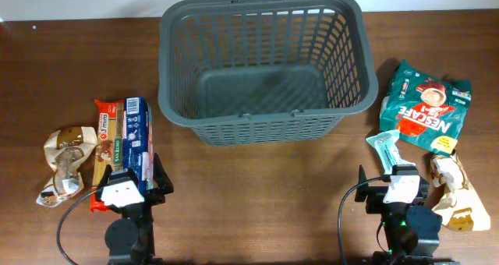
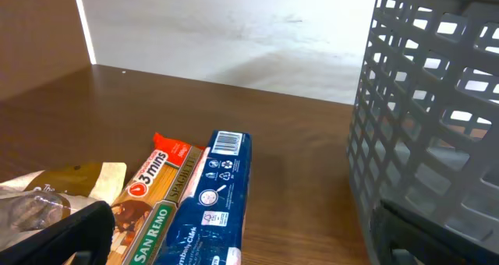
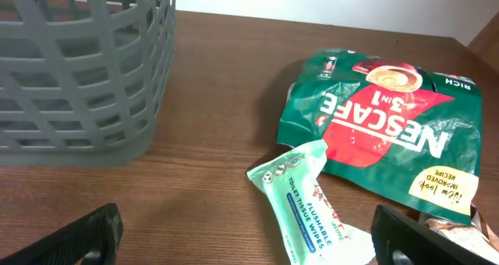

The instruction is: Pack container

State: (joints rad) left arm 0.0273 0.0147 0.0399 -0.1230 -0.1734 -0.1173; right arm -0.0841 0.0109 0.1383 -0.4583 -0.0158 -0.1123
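Observation:
The large dark grey basket (image 1: 257, 118) stands empty at the back middle of the table; its lattice wall shows in the left wrist view (image 2: 429, 101) and the right wrist view (image 3: 78, 86). My left gripper (image 1: 131, 177) is open and empty, low over the near end of a blue packet (image 1: 138, 140) and an orange San Remo pasta box (image 1: 107, 140). My right gripper (image 1: 396, 179) is open and empty, just short of a pale green pack of wipes (image 3: 304, 195). A green Nescafe bag (image 3: 382, 125) lies beyond the wipes.
A crumpled beige and brown packet (image 1: 64, 164) lies at the far left, and another (image 1: 456, 191) at the far right next to my right gripper. Bare wooden table (image 1: 257, 195) lies between the two arms in front of the basket.

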